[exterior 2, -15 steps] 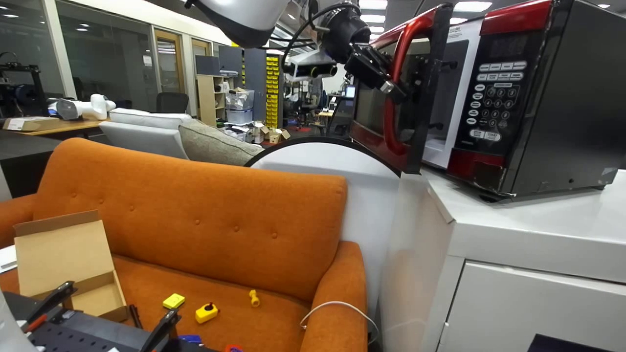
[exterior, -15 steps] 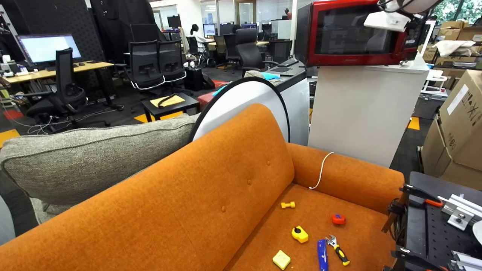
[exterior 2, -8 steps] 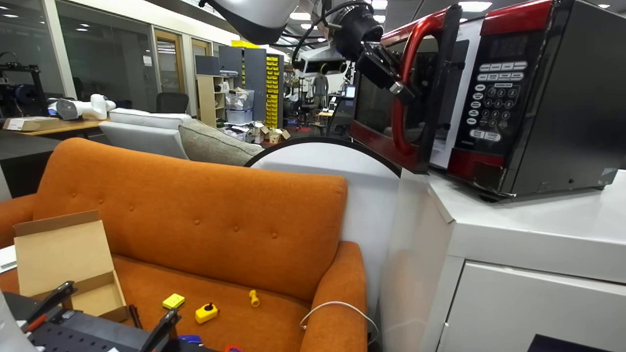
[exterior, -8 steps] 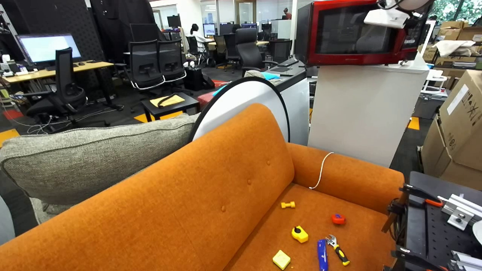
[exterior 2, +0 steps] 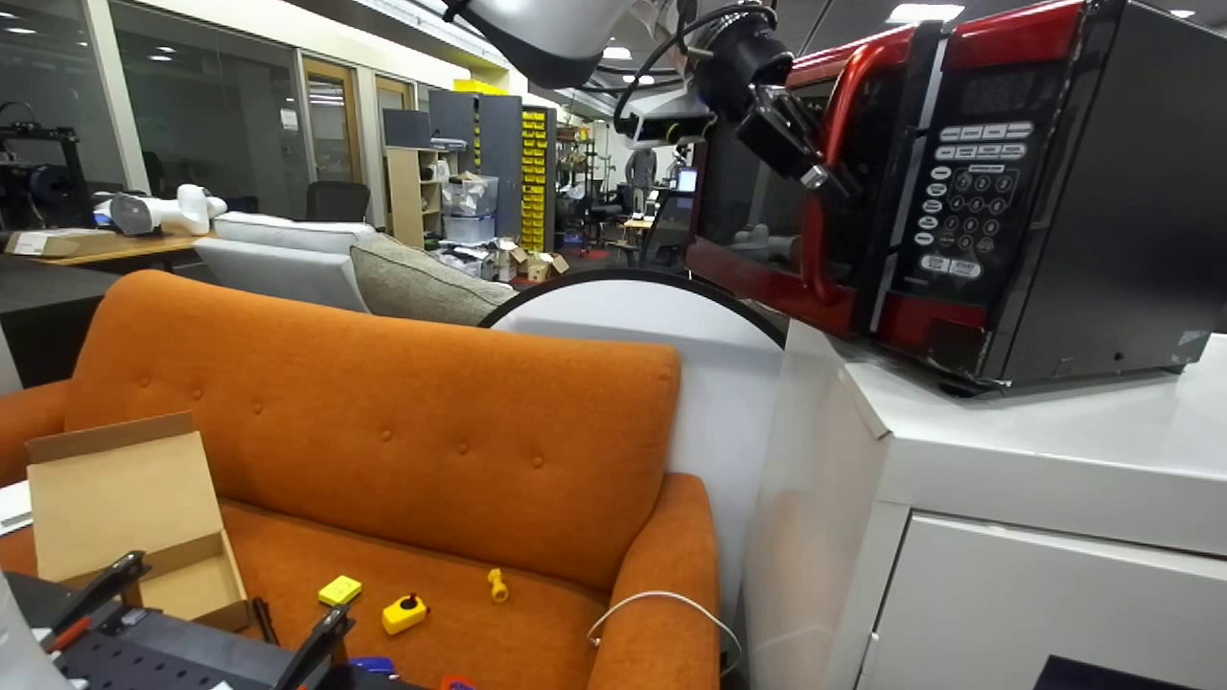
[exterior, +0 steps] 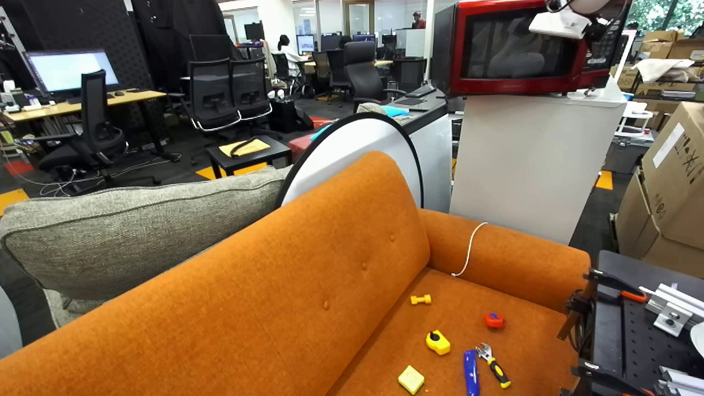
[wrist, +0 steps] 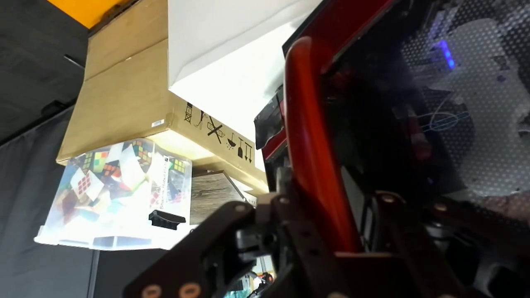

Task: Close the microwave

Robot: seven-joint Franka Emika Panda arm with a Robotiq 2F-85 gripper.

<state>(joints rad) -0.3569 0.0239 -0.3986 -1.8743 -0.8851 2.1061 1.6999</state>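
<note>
In an exterior view the arm (exterior 2: pixel 546 43) reaches down to the gripper (exterior 2: pixel 832 179), whose jaws stand part closed, one on each side of the handle (wrist: pixel 307 116); in the wrist view no clear gap shows there, so it seems to have hold of it. The door (exterior 2: pixel 757 225) behind that handle lies almost flush. Just past its edge a thin pale strip (exterior 2: pixel 907 192) shows beside the panel (exterior 2: pixel 968 192), so the door looks not quite home, though this angle cannot settle it. At right, the microwave (exterior 2: pixel 1117 211) sits on the cabinet (exterior 2: pixel 1007 585). Most of the job appears done; what remains, presumably, is a final push, letting go and backing off
</note>
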